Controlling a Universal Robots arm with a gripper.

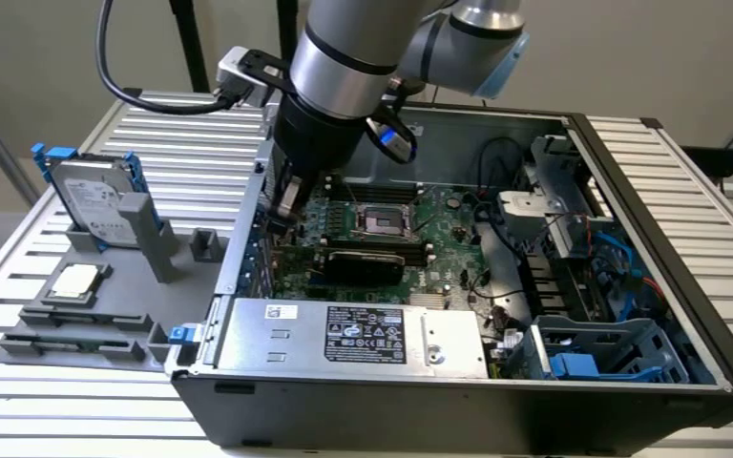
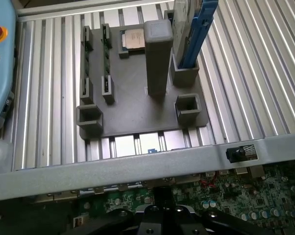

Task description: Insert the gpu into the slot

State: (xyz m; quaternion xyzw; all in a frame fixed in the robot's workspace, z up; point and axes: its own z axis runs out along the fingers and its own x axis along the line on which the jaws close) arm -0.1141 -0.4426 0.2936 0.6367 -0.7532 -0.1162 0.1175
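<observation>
The gpu (image 1: 360, 260), a flat black card, sits low over the green motherboard (image 1: 450, 239) inside the open computer case. Whether it is seated I cannot tell. The blue slot is hidden from me, probably under the card. My gripper (image 1: 285, 208) hangs from the arm's thick silver wrist. It is down inside the case by the wall on the exterior view's left, just beyond the card's end on that side. In the wrist view the gripper's black body (image 2: 162, 218) hovers over the motherboard's edge (image 2: 245, 196), close to the case wall (image 2: 137, 164).
A large silver labelled box (image 1: 354, 334) fills the case's near side. Drive cages and cables (image 1: 571, 248) crowd the exterior view's right. Outside the case, a grey fixture (image 2: 137, 107) holds a processor chip (image 2: 133, 40), a tall post (image 2: 157, 54) and a blue-framed hard drive (image 1: 93, 196).
</observation>
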